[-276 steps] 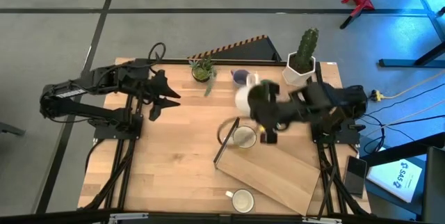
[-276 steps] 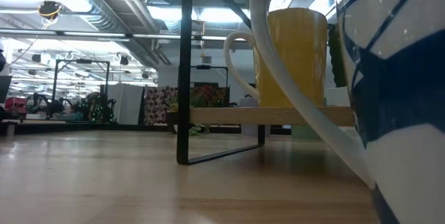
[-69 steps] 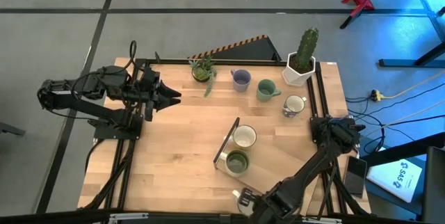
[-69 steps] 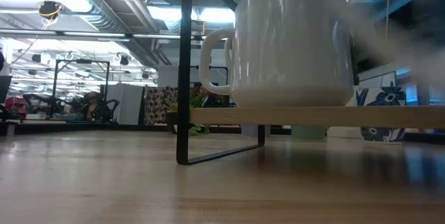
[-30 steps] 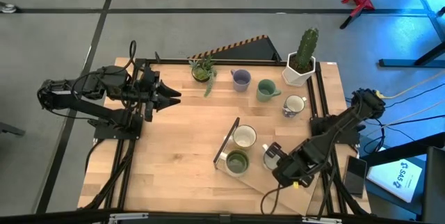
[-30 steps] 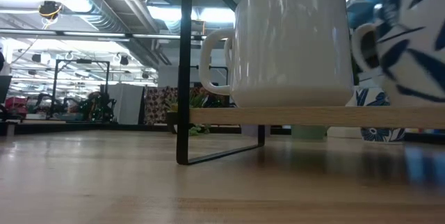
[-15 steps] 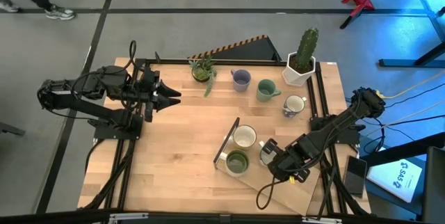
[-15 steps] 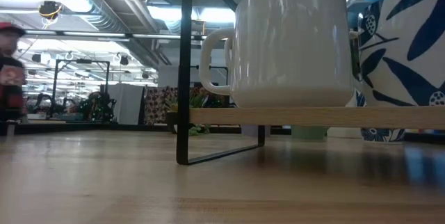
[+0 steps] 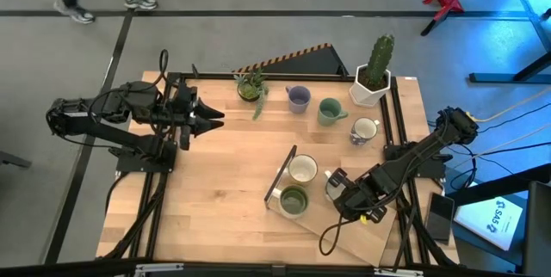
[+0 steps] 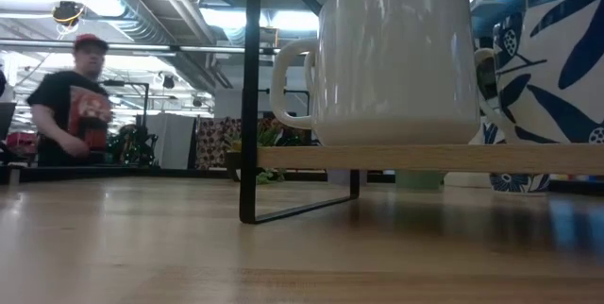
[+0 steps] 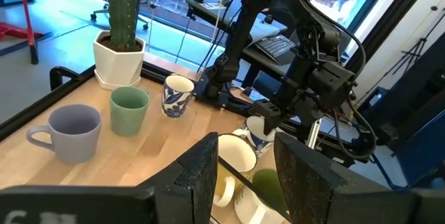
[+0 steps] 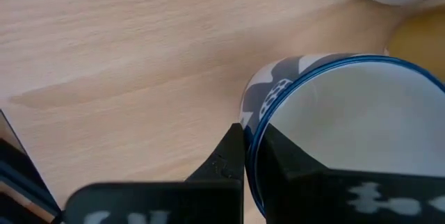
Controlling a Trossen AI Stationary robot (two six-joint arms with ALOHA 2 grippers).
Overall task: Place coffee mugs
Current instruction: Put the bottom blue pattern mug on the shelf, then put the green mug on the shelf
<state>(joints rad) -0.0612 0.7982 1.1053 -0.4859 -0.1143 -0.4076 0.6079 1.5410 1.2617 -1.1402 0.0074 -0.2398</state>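
Observation:
My right gripper (image 9: 338, 189) is shut on a white mug with a blue leaf pattern (image 9: 334, 181) over the raised wooden board (image 9: 362, 225). A cream mug (image 9: 302, 169) and an olive green mug (image 9: 294, 200) stand on that board beside it. In the low view the patterned mug (image 10: 557, 68) is upright to the right of the cream mug (image 10: 396, 59). A lavender mug (image 9: 298, 97), a teal mug (image 9: 329, 111) and a second patterned mug (image 9: 365, 129) stand on the table's far side. My left gripper (image 9: 209, 120) waits open at the left. My right gripper pinches the patterned mug's rim (image 12: 250, 137), one finger (image 12: 231, 156) outside the wall and the other (image 12: 281, 165) inside the mug. The fingers come from above, pointing down. The mug is upright with its base (image 10: 552, 140) at the board's level; whether it rests there I cannot tell.
A cactus in a white angular pot (image 9: 372, 75) and a small leafy plant (image 9: 251, 86) stand at the far edge. The board sits on a black wire stand (image 10: 250, 96). A person (image 10: 75, 96) walks beyond the table. Bare wood lies left of the board.
My right gripper has carried the patterned mug a little toward the far edge and down, next to the cream mug. The mug was tilted and higher a second ago and now stands upright at board level. A person has walked into view behind the table.

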